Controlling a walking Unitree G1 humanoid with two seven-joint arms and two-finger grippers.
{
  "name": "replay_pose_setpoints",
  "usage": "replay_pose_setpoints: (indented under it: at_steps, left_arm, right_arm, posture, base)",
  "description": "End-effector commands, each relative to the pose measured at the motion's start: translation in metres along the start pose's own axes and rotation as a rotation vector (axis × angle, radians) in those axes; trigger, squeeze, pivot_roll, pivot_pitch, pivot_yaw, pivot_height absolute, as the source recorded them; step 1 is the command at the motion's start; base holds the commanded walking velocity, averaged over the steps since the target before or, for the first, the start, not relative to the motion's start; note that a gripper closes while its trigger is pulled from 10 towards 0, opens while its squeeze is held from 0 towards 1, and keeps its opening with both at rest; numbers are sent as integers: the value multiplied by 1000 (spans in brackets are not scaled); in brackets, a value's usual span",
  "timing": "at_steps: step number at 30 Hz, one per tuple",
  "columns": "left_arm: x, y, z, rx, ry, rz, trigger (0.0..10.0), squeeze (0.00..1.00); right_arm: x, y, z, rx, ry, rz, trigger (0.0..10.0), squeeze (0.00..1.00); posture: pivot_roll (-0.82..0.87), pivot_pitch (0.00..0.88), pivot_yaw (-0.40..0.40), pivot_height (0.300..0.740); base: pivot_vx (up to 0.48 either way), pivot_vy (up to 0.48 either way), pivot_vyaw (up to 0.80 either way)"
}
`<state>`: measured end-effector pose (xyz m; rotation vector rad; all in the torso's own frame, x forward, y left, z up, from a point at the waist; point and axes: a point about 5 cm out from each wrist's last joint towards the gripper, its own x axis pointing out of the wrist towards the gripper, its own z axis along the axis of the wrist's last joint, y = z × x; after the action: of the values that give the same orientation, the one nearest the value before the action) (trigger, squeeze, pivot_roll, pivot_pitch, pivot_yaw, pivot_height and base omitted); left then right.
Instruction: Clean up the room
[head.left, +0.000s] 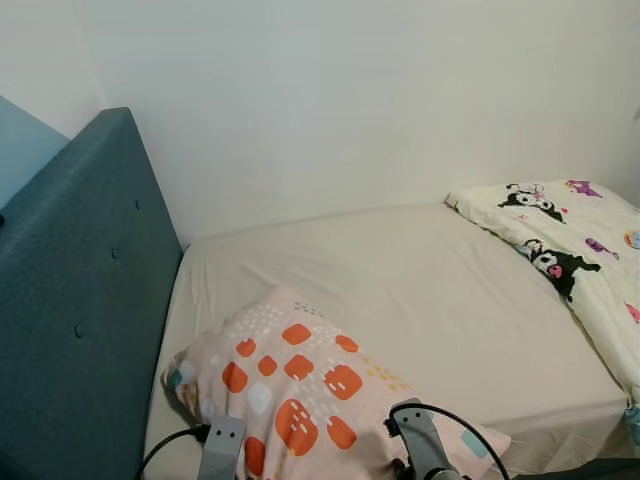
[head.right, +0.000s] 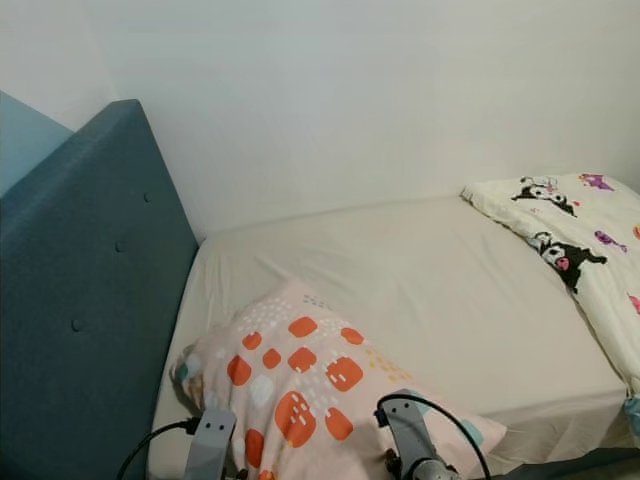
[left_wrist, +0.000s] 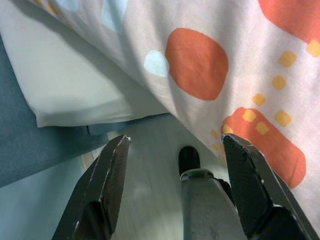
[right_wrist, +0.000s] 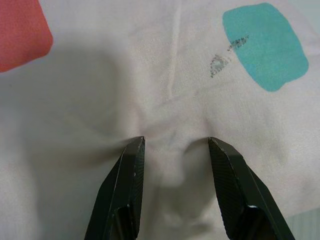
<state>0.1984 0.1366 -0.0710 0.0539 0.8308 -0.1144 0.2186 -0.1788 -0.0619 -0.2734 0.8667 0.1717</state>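
**Right wrist view: fingertips dug into the pillow**

Right wrist view shows the right gripper (right_wrist: 175, 142) with its two black fingers parted and their tips pressed into the pillow (head.left: 310, 395). A small fold of the pale pink cover bulges up between them, with creases running out from each tip. It looks like the start of a pinch, though whether the cloth is truly gripped is hard to say. A teal blotch sits on the cover just beyond the tips, and an orange-red patch lies off to one side.

The left gripper (left_wrist: 175, 145) hangs spread wide with nothing between its textured black pads. It is below and beside the pillow's edge, apart from the cloth, with the mattress corner and a blurred pale floor behind it.

From the head cameras, the pillow lies at the near corner of the bed (head.left: 430, 290), just beside the headboard (head.left: 80, 300), and it overhangs the mattress edge toward the robot. It is soft and plump, printed with rounded orange-red squares, white dots and small yellow squares. The bed carries a smooth, faintly wrinkled beige sheet. The headboard is dark teal fabric, padded and buttoned. At the far end lies a crumpled cream duvet (head.left: 570, 250) with black-and-white cartoon figures.
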Motion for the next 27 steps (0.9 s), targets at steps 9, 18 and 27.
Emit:
replay_pose_setpoints:
  at_steps: [9,18,27]
  left_arm:
    - [-1,5,-4,4,6,17,10000,0]
    - [-1,3,-5,4,10,13,10000,0]
    - [-1,3,-6,2,9,16,10000,0]
  right_arm:
    - [1,1,0,-9,-1,4,10000,0]
    - [1,0,-1,-10,4,-2,10000,0]
    - [1,0,0,-19,0,7,10000,0]
  posture:
    - [-122,0,23,740]
    - [-121,0,17,740]
    - [-124,0,11,740]
  base:
    - [0,0,0]
    - [0,0,0]
    - [0,0,0]
